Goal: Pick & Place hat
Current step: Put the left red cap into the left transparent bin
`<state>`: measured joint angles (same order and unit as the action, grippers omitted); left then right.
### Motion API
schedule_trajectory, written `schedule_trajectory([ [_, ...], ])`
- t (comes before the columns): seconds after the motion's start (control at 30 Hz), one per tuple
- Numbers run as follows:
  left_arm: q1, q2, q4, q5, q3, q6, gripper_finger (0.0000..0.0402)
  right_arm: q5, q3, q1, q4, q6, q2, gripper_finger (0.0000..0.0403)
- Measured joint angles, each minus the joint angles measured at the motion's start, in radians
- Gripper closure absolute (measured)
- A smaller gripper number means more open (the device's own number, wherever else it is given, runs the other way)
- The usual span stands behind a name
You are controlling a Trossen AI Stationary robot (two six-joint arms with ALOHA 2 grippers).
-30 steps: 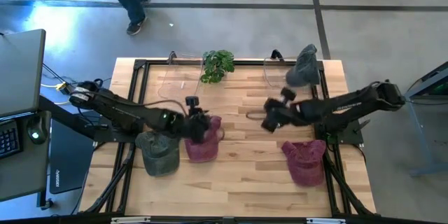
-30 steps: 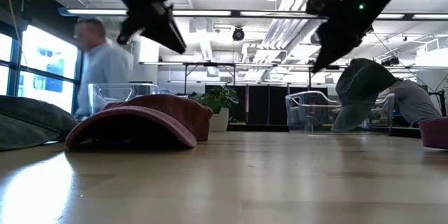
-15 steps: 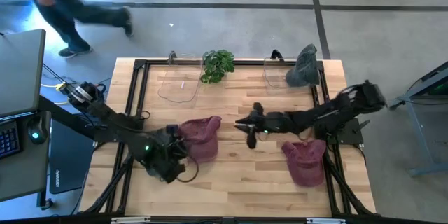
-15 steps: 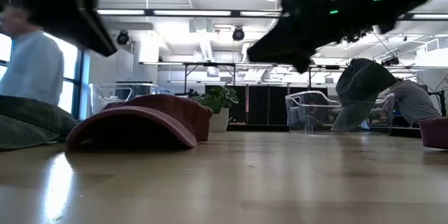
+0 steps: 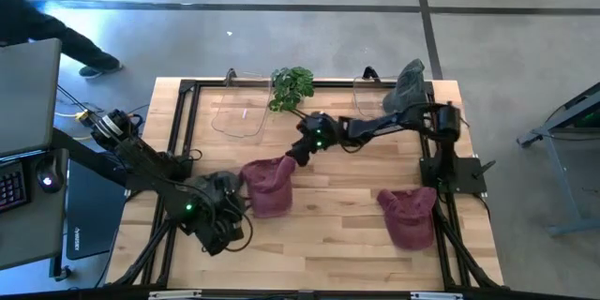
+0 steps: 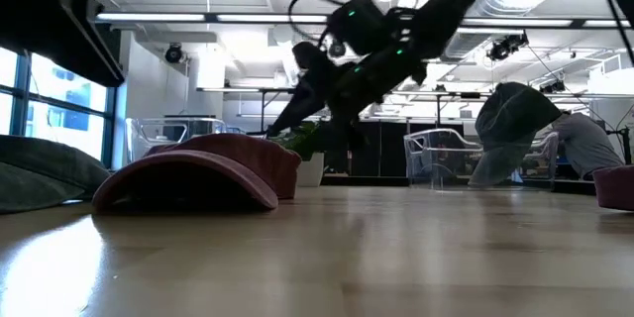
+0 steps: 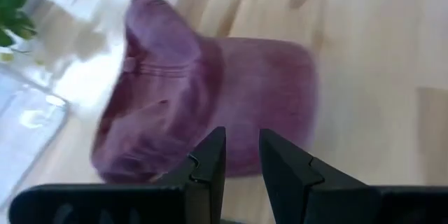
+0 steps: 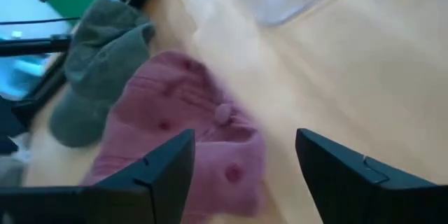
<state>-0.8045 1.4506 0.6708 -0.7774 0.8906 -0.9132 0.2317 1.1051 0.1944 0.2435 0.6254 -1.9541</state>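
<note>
Maroon hat (image 5: pixel 269 186) is lying on the wooden table (image 5: pixel 328 234), left of centre, brim toward the near edge, crown button facing up; nothing is gripping it. In the low view the same hat (image 6: pixel 198 173) is sitting flat on the wood, closest thing to the camera.

Left gripper (image 5: pixel 221 217) is hovering over the near-left part of the table, just beside the hat. Left wrist view is showing its two fingers (image 7: pixel 210 164) parted by a narrow gap, holding nothing, pointing at the hat (image 7: pixel 210 105).

Green-grey hat (image 8: pixel 98 63) is lying just left of the maroon one, touching or nearly touching it; from above the left arm is covering most of it.

Second maroon hat (image 5: pixel 409 214) is resting near the right edge, well apart from the first.

Right gripper (image 5: pixel 298 153) is hanging just beyond the first hat's far edge, arm stretched in from the right. Its fingers (image 8: pixel 157 175) are standing wide apart, empty, with the hat (image 8: pixel 182 140) in the gap between them but below; can't tell if they are touching it.

Far edge: two clear plastic bins (image 5: pixel 239 112), small green plant (image 5: pixel 292 86) between them, and a grey hat (image 5: pixel 407 89) perched at the right bin's rim.

Person (image 5: pixel 37 28) is walking on the floor past the far-left corner.
</note>
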Motion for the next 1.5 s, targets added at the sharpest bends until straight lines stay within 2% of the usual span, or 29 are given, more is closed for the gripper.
schedule_trajectory([
  [0.13,-0.033,0.000,-0.054,-0.020,0.000,-0.013,0.0318,0.026,0.070,-0.027,-0.080,0.018,-0.075,0.0175],
  [0.23,-0.051,0.000,-0.098,-0.050,0.000,-0.011,0.0318,0.045,0.087,-0.064,-0.093,-0.023,-0.096,0.0205],
  [0.3,-0.062,0.000,-0.113,-0.082,0.000,-0.012,0.0318,0.046,0.088,-0.094,-0.090,-0.055,-0.091,0.0245],
  [0.43,-0.060,0.000,-0.144,-0.113,0.000,0.006,0.0318,0.003,0.083,-0.168,-0.104,-0.158,-0.069,0.0362],
  [0.5,-0.042,0.000,-0.171,-0.112,0.000,0.063,0.0318,-0.058,0.083,-0.215,-0.112,-0.235,-0.053,0.0389],
  [0.67,0.030,-0.005,-0.324,-0.109,0.000,0.330,0.0318,-0.271,0.083,-0.333,-0.162,-0.386,0.006,0.0366],
  [0.77,0.042,-0.036,-0.430,-0.081,0.001,0.548,0.0318,-0.383,0.082,-0.386,-0.230,-0.488,0.072,0.0380],
  [0.87,0.052,-0.061,-0.510,-0.089,0.001,0.725,0.0318,-0.440,0.082,-0.435,-0.267,-0.593,0.150,0.0396],
  [0.97,0.053,-0.082,-0.594,-0.148,0.001,0.869,0.0318,-0.431,0.082,-0.484,-0.292,-0.702,0.219,0.0389],
  [1.1,0.050,-0.105,-0.676,-0.166,0.001,0.979,0.0318,-0.314,0.083,-0.540,-0.286,-0.803,0.290,0.0381],
  [1.2,0.054,-0.115,-0.730,-0.115,0.002,1.033,0.0318,-0.257,0.083,-0.565,-0.280,-0.813,0.304,0.0388],
  [1.3,0.067,-0.111,-0.805,-0.075,0.001,1.146,0.0318,-0.257,0.083,-0.578,-0.287,-0.812,0.302,0.0397],
  [1.4,0.094,-0.111,-0.853,0.051,0.001,1.227,0.0318,-0.304,0.083,-0.582,-0.289,-0.788,0.293,0.0394],
  [1.5,0.114,-0.111,-0.832,0.178,0.001,1.302,0.0318,-0.376,0.082,-0.582,-0.297,-0.756,0.293,0.0386],
])
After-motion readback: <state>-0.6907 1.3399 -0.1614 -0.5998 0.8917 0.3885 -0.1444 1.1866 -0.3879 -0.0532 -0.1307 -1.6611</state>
